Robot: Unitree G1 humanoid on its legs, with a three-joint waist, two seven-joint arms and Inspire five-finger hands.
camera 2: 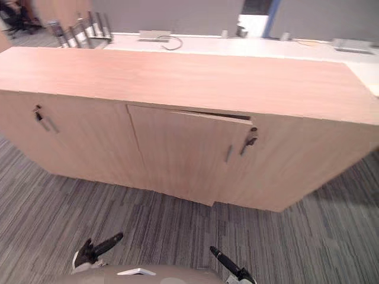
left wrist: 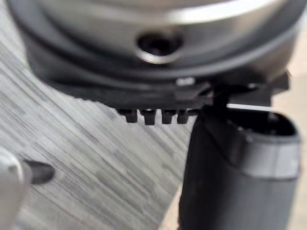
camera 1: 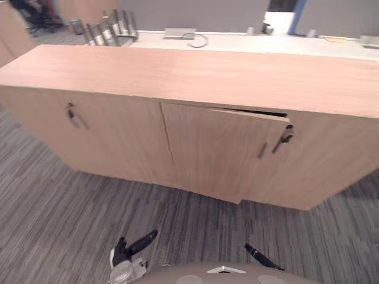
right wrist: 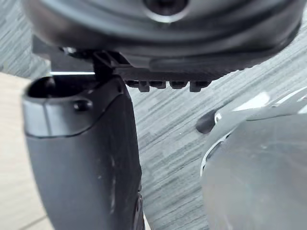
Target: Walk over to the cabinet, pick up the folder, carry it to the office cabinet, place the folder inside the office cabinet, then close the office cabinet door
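Cabinet of pale wood, long and low, runs across the head views from 9 o'clock to 3 o'clock and stands on grey striped carpet. Its middle door is not fully shut: the upper corner toward 3 o'clock stands out from the front, and a thin dark gap shows along the top edge there. A slim bar handle sits on that side of the door. Just beside it, toward 2 o'clock, a key with a dark fob hangs from the lock. A second key hangs from the front at 9 o'clock, well apart from the first. What lies behind the ajar door is hidden.

Beyond the cabinet, at 12 o'clock, runs a white desk top with a flat grey box and a looping cable on it. A metal file rack stands at 11 o'clock behind the cabinet.

The left hand hangs low at 7 o'clock above the carpet, well apart from the cabinet, its fingers straight and holding nothing. The right hand hangs at 5 o'clock, likewise relaxed and empty. Each wrist view looks past its own hand's thumb and row of fingers to carpet, with pale wood at the edge
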